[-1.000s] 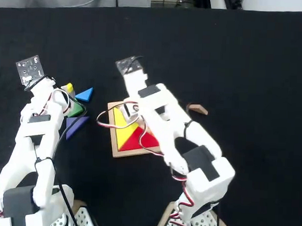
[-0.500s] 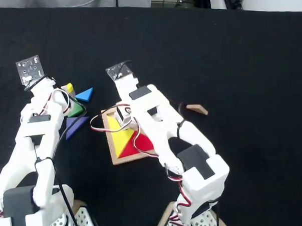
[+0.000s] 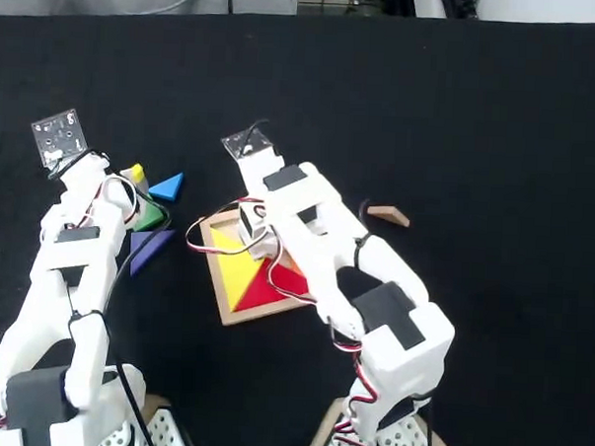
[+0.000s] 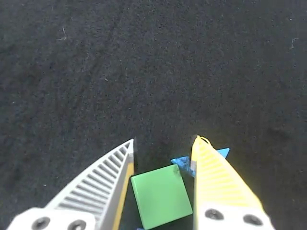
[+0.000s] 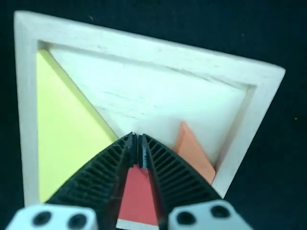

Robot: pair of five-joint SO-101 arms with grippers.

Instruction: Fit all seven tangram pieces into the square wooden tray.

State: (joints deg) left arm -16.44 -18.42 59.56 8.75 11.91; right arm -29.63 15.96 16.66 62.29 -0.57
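Right gripper clenched shut over the square wooden tray, centre-left in the high view, yellow triangle already inside. Left gripper released, straddling green square, lower middle.

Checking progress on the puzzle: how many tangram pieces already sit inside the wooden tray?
3. A yellow triangle lies along one side of the tray, a red triangle beneath the right gripper, and an orange piece by a corner. The gripper may hide more.
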